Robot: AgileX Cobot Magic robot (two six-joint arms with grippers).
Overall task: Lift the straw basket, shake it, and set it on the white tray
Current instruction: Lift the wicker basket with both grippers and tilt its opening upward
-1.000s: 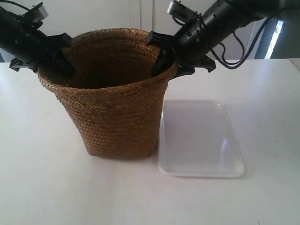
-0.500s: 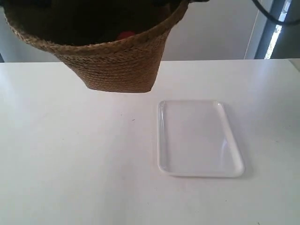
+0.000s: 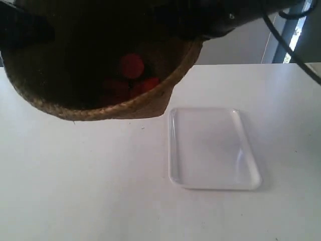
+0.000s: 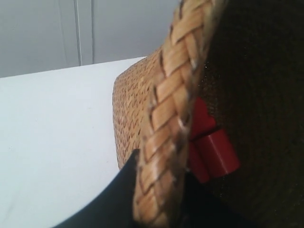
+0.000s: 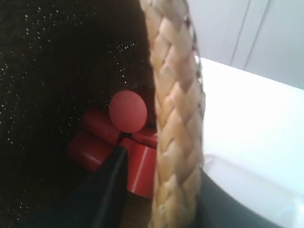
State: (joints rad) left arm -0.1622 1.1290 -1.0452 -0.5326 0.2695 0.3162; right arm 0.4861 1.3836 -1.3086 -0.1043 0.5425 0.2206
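Straw basket [image 3: 100, 111] hung off the table [image 3: 75, 191], mouth tipped toward the exterior camera, apart from the white tray [image 3: 213, 150]; red cylinders [image 3: 131, 65] lay inside. Left gripper [image 4: 159, 199] and right gripper [image 5: 164, 194] each clamped its rim, one finger inside, one outside.

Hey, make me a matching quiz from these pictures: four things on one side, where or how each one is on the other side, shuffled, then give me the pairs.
Things
1. straw basket
2. white tray
3. red pieces
4. left gripper's fingers

States
A. lying flat on the table, nothing on it
B. clamped over the straw basket's edge
C. held up in the air, mouth tipped toward the exterior camera
D. down inside the straw basket

Pairs: 1-C, 2-A, 3-D, 4-B
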